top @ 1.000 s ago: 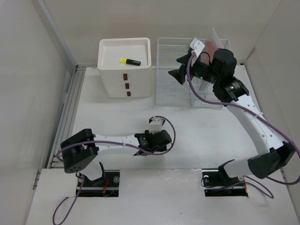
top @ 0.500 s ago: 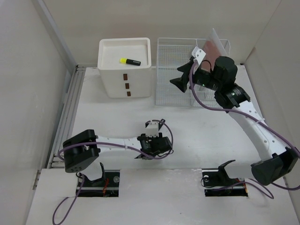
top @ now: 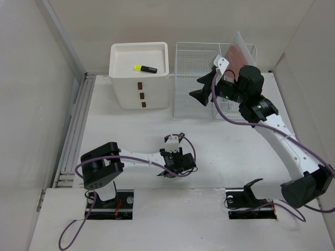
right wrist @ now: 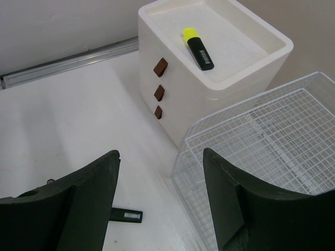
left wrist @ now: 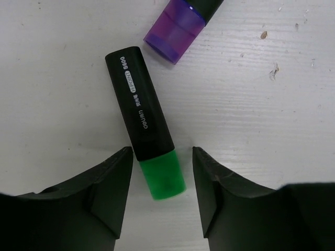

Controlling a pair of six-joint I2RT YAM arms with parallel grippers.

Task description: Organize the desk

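Note:
On the white desk (left wrist: 272, 115) lies a black highlighter with a green cap (left wrist: 152, 141). My left gripper (left wrist: 161, 151) is open just above it, one finger on each side of the green cap with a gap on both sides. A purple-capped highlighter (left wrist: 180, 23) lies just beyond it. In the top view the left gripper (top: 178, 166) hangs low over the desk (top: 125, 130) near its front edge and hides both highlighters. My right gripper (top: 200, 87) is open and empty in the air at the wire rack's left edge.
A cream drawer box (top: 138, 86) stands at the back with a yellow highlighter (top: 145, 68) in its tray top. Right of it is the white wire-mesh rack (top: 193, 99) holding a brown card (top: 238, 52). A grey rail (top: 78, 120) runs along the left edge. A black marker (right wrist: 125, 215) lies on the desk.
My left gripper has barely moved, staying low over the desk. The right gripper has dropped and shifted a little toward the near edge by the rack.

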